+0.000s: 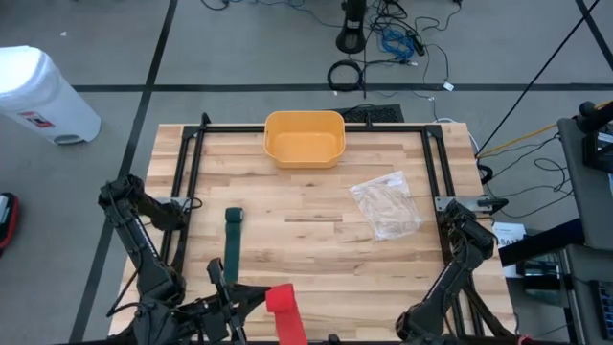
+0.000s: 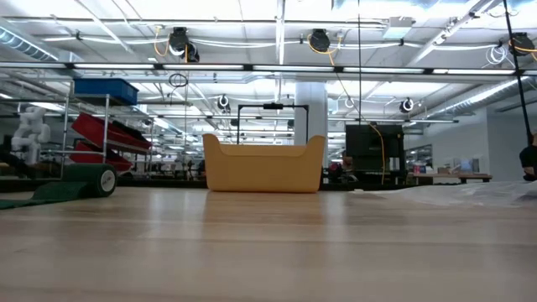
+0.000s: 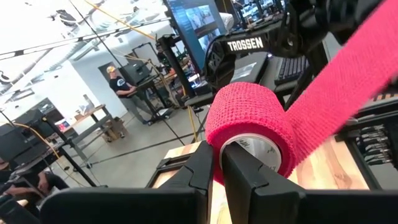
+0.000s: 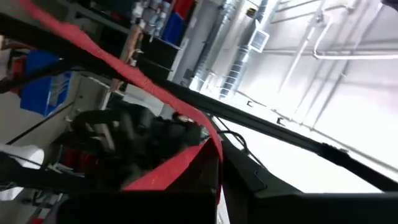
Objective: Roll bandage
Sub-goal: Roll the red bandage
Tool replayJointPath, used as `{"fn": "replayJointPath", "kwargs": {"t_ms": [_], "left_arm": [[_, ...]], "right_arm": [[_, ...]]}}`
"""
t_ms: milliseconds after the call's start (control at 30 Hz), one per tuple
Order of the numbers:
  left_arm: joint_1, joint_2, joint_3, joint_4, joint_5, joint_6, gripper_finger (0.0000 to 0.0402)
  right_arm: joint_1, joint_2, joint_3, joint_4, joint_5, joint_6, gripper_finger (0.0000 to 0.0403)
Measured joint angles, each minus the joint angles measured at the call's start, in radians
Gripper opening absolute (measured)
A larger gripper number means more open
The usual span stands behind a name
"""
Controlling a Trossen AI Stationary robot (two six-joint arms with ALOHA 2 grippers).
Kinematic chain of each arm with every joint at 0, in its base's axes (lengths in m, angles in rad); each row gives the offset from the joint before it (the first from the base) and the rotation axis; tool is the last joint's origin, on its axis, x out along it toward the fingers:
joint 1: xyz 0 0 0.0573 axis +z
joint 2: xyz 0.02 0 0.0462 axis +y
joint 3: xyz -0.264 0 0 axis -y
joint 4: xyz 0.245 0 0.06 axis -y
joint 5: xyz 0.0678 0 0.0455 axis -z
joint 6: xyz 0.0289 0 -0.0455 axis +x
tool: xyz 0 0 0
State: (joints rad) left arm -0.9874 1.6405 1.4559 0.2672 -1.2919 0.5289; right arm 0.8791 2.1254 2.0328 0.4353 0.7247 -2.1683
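Note:
A red bandage roll (image 3: 249,121) is held up over the table's near edge, where my left gripper (image 3: 217,158) is shut on it. The roll's loose red tail (image 3: 348,68) stretches away to my right gripper (image 4: 217,165), which is shut on it. From above, the red bandage (image 1: 283,309) shows beside my left gripper (image 1: 247,301); the right fingers do not show there. A green bandage (image 1: 232,244) lies flat on the table's left half, its rolled end (image 2: 102,180) toward the far edge. My left gripper has the red roll by its end, at the silvery core face (image 3: 258,149). One finger (image 3: 249,174) lies over that face and the other (image 3: 202,168) against the roll's outer wrap. The fingers point level, and the roll is lifted clear. My right gripper pinches the red tail (image 4: 208,140) between its two fingers. There the strip bends round, one stretch (image 4: 93,50) running off taut and another (image 4: 155,177) coming back short. It hangs clear of the table.
A yellow bin (image 1: 305,137) stands at the middle of the far edge. A clear plastic bag (image 1: 385,203) lies right of centre. Black frame rails (image 1: 188,182) run along the table's left, right and far sides. Bare wood lies in the middle.

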Motion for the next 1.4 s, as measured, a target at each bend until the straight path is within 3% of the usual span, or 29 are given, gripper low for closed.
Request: {"fn": "replayJointPath", "kwargs": {"t_ms": [233, 500, 933, 1400], "left_arm": [[0.000, 0.000, 0.000, 0.000, 0.000, -0.003, 0.0029], [0.006, 0.000, 0.000, 0.001, 0.000, -0.003, 0.0029], [0.005, 0.000, 0.000, 0.072, 0.021, 0.002, 0.0029], [-0.001, 0.000, 0.000, 0.180, 0.084, 0.020, 0.0029]], "right_arm": [[-0.001, 0.000, 0.054, -0.012, -0.001, 0.011, 0.0000], [-0.015, 0.000, 0.054, -0.070, -0.112, 0.031, 0.0000], [-0.016, 0.000, 0.055, -0.216, -0.224, 0.364, 0.0000], [-0.067, 0.000, 0.055, -0.430, -0.236, 0.845, 0.0000]]}}
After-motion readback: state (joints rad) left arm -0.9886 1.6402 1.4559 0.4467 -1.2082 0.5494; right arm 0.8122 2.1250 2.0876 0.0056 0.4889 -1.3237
